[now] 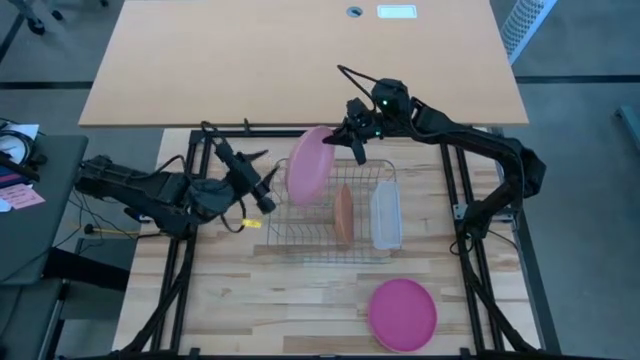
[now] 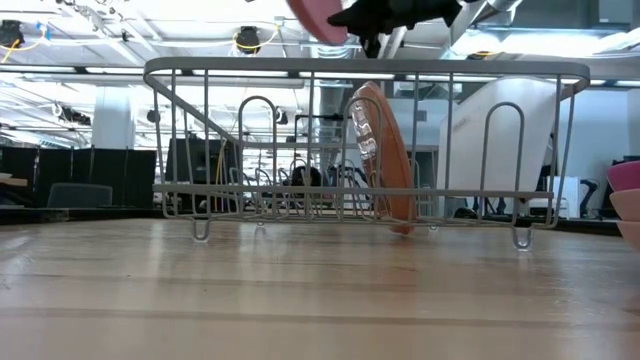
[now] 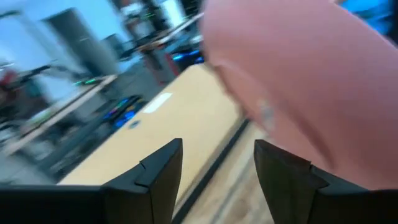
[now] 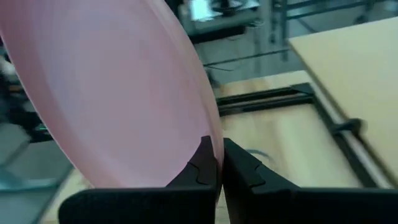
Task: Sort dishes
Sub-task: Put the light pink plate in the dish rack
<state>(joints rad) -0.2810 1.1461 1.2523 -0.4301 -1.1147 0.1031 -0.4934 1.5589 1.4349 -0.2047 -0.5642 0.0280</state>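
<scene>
The right gripper [image 4: 219, 163], jaws pinched on the rim of the pale pink round plastic plate [image 1: 309, 165], holds it above the wire dish rack [image 1: 372, 250]. Best lowered edge-first into a free slot beside the standing salmon-orange plate [image 1: 344, 214]. The left gripper [image 3: 217, 171] waits nearby, jaws open.

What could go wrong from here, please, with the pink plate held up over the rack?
1. The right gripper pinches only the rim of the pale pink plate; it could slip and drop onto the wire rack.
2. Lowered carelessly, it might knock the orange plate standing in the rack.
3. The open left gripper hovers close beside the plate and could bump it.
</scene>
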